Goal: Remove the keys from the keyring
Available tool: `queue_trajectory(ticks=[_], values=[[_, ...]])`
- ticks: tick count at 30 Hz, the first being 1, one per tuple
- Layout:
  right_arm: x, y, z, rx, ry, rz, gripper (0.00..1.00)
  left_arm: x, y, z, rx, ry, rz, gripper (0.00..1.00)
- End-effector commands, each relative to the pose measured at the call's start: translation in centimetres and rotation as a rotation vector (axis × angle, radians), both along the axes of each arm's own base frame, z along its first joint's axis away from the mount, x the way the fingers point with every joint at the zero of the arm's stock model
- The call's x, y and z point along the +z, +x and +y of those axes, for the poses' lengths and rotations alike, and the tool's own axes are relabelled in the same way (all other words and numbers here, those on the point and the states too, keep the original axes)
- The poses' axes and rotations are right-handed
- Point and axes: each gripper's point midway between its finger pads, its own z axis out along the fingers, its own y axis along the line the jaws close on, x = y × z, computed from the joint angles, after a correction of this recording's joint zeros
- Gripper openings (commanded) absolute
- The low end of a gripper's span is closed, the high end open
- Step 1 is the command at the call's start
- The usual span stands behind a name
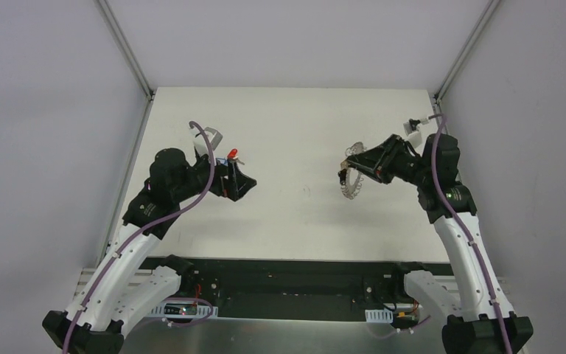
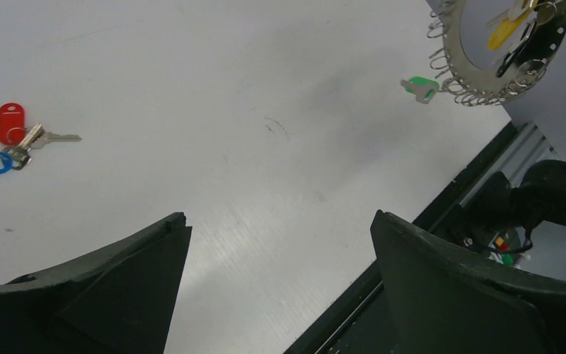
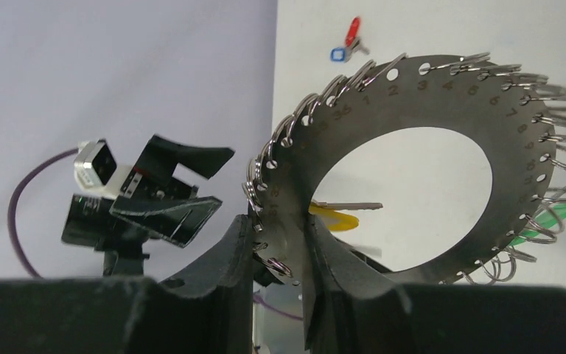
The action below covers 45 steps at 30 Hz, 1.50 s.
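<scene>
White surface (image 1: pixel 287 221): the right gripper (image 1: pixel 348 175) holds the keyring (image 1: pixel 352 186) on edge, with the left gripper (image 1: pixel 242 183) well apart. Left wrist: jaws wide and empty, and a green key (image 2: pixel 420 87) hangs off the rim. Right wrist: fingers (image 3: pixel 339 273) pinch the ring's edge. Hold that firm while the left pulls the green key.

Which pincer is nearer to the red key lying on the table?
Left. The open left pincer hovers just beside the red key; the right pincer is far across the table, holding the keyring.

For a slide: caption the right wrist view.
Right gripper pinches the round silvery metal keyring; yellow-headed key shows through its centre.
</scene>
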Motion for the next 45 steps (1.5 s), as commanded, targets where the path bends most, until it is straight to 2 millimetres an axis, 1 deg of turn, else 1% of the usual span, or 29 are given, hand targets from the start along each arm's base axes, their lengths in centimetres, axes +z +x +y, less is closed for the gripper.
queue_trajectory(ticks=[1, 3, 9, 11, 13, 14, 19, 23, 27, 30, 32, 33, 36, 41, 45], values=[[5.8, -1.4, 3.5, 0.162, 0.046, -0.124, 0.00, 1.4, -1.5, -2.4, -0.183, -0.055, -0.065, 0.97], [6.2, -1.7, 4.8, 0.206, 0.021, -0.091, 0.00, 1.6, -1.7, -2.7, -0.207, -0.067, -0.069, 0.97], [9.0, -2.6, 9.2, 0.315, 0.026, -0.129, 0.00, 1.6, -2.7, -4.0, -0.290, -0.098, -0.093, 0.94], [9.5, -2.8, 10.8, 0.350, 0.030, -0.127, 0.00, 1.4, -3.0, -4.5, -0.321, -0.106, -0.113, 0.91], [10.2, -2.9, 12.2, 0.376, 0.039, -0.132, 0.00, 1.2, -3.4, -5.0, -0.353, -0.113, -0.143, 0.86], [10.6, -2.9, 13.0, 0.391, 0.044, -0.139, 0.00, 1.4, -3.3, -5.1, -0.361, -0.116, -0.180, 0.85], [13.0, -3.2, 16.4, 0.426, 0.104, -0.205, 0.00, 0.7, -3.0, -5.0, -0.343, -0.083, -0.275, 0.87], [14.7, -3.1, 18.7, 0.436, 0.177, -0.228, 0.00, 0.0, -3.8, -5.7, -0.421, -0.060, -0.341, 0.88], [16.1, -3.6, 20.9, 0.455, 0.213, -0.246, 0.00, -0.7, -4.7, -6.3, -0.500, -0.029, -0.382, 0.89], [17.6, -4.3, 22.3, 0.483, 0.244, -0.259, 0.00, -0.9, -4.6, -6.1, -0.500, -0.006, -0.411, 0.91], [18.0, -4.4, 23.1, 0.489, 0.269, -0.246, 0.00, -0.9, -4.3, -5.9, -0.485, 0.008, -0.428, 0.91], [18.9, -4.6, 23.4, 0.495, 0.301, -0.261, 0.00, -0.8, -4.1, -5.8, -0.474, 0.014, -0.439, 0.91], [20.3, -5.3, 24.2, 0.507, 0.381, -0.272, 0.00, -0.5, -3.4, -5.1, -0.418, 0.043, -0.470, 0.91], [21.2, -6.7, 24.9, 0.507, 0.434, -0.287, 0.00, 0.7, -2.9, -4.0, -0.343, 0.059, -0.537, 0.89], [21.0, -7.1, 24.9, 0.506, 0.433, -0.284, 0.00, 1.5, -3.3, -3.7, -0.336, 0.051, -0.574, 0.83]])
